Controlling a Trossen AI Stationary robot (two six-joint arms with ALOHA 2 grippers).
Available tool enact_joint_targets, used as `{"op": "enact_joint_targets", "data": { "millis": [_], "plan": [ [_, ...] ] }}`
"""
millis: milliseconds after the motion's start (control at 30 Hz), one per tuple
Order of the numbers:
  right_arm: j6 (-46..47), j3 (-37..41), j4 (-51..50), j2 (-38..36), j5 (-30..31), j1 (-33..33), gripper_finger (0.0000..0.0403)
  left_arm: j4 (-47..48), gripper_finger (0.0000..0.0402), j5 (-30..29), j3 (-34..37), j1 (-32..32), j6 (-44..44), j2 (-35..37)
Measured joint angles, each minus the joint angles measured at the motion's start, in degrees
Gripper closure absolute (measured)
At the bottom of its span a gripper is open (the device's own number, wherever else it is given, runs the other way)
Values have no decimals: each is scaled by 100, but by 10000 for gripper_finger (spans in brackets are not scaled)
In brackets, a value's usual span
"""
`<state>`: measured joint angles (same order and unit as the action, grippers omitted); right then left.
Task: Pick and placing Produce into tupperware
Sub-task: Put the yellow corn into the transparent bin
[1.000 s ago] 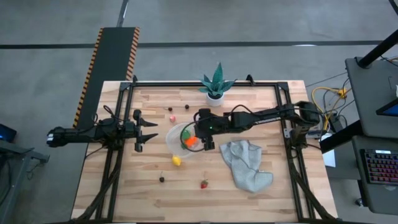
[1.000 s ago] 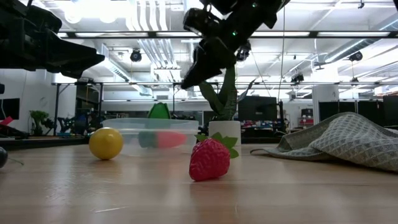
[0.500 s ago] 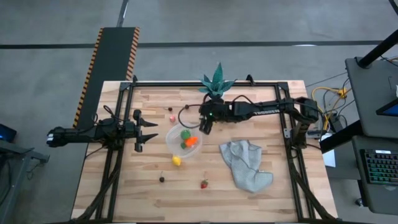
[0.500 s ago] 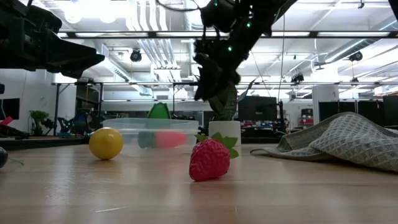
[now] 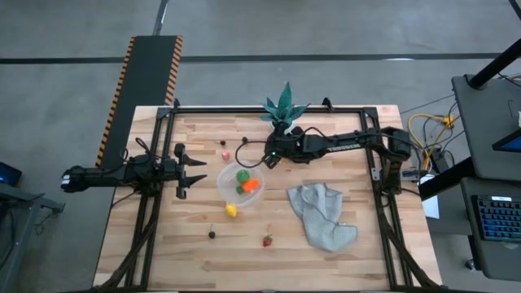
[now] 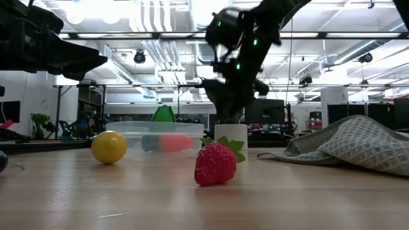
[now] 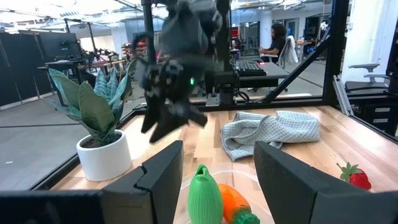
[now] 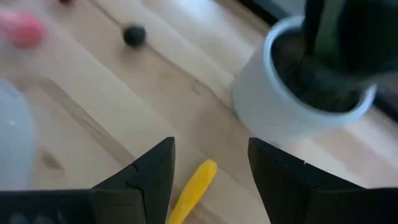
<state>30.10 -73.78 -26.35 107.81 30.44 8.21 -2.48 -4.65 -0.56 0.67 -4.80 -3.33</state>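
The tupperware (image 5: 242, 184) stands mid-table with a green piece (image 7: 204, 196) and an orange piece (image 7: 237, 206) inside. My right gripper (image 5: 265, 157) hangs open just beyond it, near the white plant pot (image 8: 303, 90). In the right wrist view a small yellow piece (image 8: 193, 187) lies on the wood, framed by the open fingers and untouched. A yellow lemon (image 5: 231, 211), a strawberry (image 5: 267, 240), a dark piece (image 5: 212, 234) and a pink piece (image 5: 226, 154) lie loose on the table. My left gripper (image 5: 195, 171) waits open, left of the tupperware.
The spiky plant (image 5: 282, 110) in its white pot stands at the far edge, close to my right gripper. A crumpled grey cloth (image 5: 321, 215) lies right of the tupperware. Two small dark pieces (image 5: 244, 140) sit near the pink one. Bare wood lies along the near edge.
My right gripper has moved from above the tupperware's right side toward the far edge and the plant pot, turning as it went and coming lower. The tupperware, the loose pieces and my left arm have stayed put.
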Motion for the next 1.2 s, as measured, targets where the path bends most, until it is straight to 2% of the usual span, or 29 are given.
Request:
{"op": "enact_joint_targets", "data": {
  "millis": [367,667,933,1200],
  "plan": [
    [580,0,117,645,-5,-9,207,-1,219,-2,0,0,-1,2],
    [945,52,137,669,-117,-42,206,-2,219,-2,-1,-1,-2,2],
    [1343,431,225,671,-232,-44,206,0,219,-4,0,-2,-2,2],
    [1041,752,1301,671,-621,-44,206,-2,219,-4,-1,-1,-2,2]
  ]
}}
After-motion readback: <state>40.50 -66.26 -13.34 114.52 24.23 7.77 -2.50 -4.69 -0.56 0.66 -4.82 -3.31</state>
